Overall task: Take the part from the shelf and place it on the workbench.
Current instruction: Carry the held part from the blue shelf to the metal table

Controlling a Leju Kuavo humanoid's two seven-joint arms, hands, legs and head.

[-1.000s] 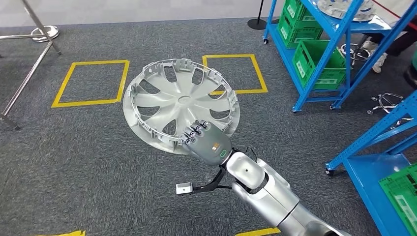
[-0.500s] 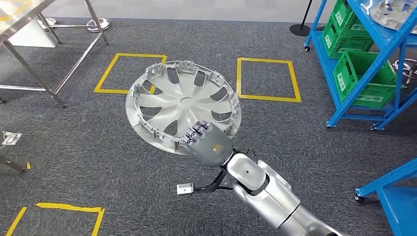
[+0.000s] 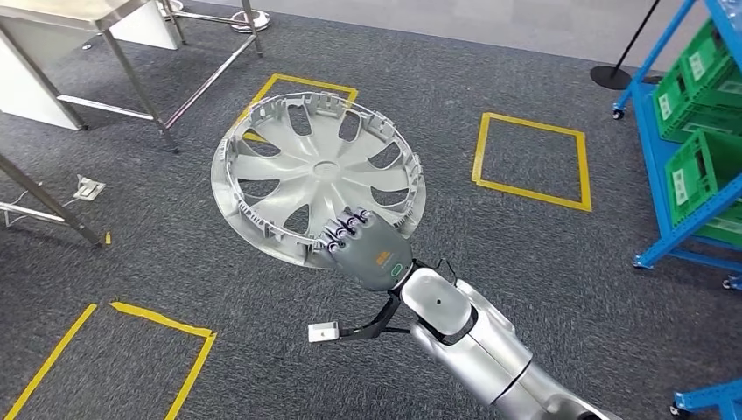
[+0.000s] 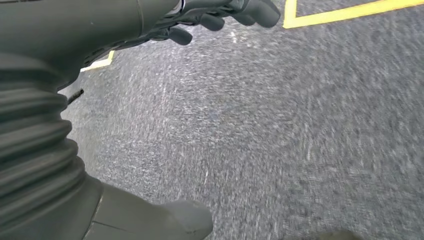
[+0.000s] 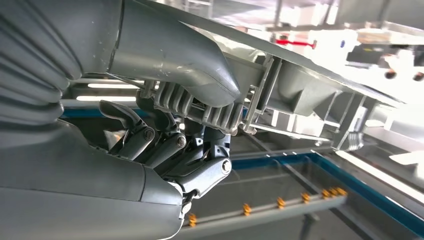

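In the head view, the right hand (image 3: 367, 254) sits just below the centre of the frame, its fingers clamped over the near rim of a silver wheel cover (image 3: 315, 179). The wheel cover is held up over the grey carpet (image 3: 542, 262), tilted, with its ribbed inner side and spokes facing the camera, and it fills the middle of the frame. The silver right arm (image 3: 472, 341) runs in from the lower right. Yellow tape squares (image 3: 532, 162) mark the carpet at centre right and lower left. A steel-legged worktop (image 3: 70, 13) stands at the upper left, and a blue shelf (image 3: 665, 166) with green crates (image 3: 704, 171) stands at the right edge.

In the left wrist view, the left hand (image 4: 150, 20) hangs above blurred carpet, its dark fingers (image 4: 250, 10) curled inward with nothing in them.

In the right wrist view, the thick grey thumb (image 5: 175, 57) presses on one face of the wheel cover's rim while the dark fingers (image 5: 175, 150) close against the other.
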